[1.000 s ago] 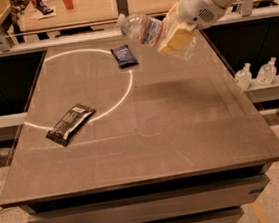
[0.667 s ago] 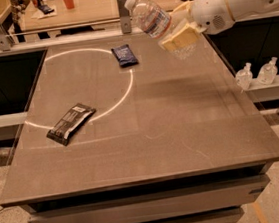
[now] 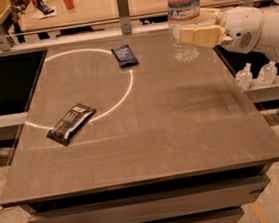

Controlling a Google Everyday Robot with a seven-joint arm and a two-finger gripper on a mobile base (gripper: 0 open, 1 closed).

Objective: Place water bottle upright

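The water bottle (image 3: 184,13) is clear ribbed plastic with a white label and red and blue bands. It is held upright over the far right part of the table (image 3: 147,133), its base clear of the surface near the far edge. Its top runs out of the frame. My gripper (image 3: 196,31) comes in from the right on a white arm, and its tan fingers (image 3: 202,35) are shut on the bottle's middle, below the label.
A dark blue snack packet (image 3: 124,55) lies at the far middle of the table. A black bar wrapper (image 3: 71,123) lies at the left. Two small clear pump-top bottles (image 3: 256,75) stand on a ledge at the right. A cluttered desk lies behind.
The bottle has swung from tilted to upright in my gripper. The arm has moved right and brought the bottle over the table's far right part.
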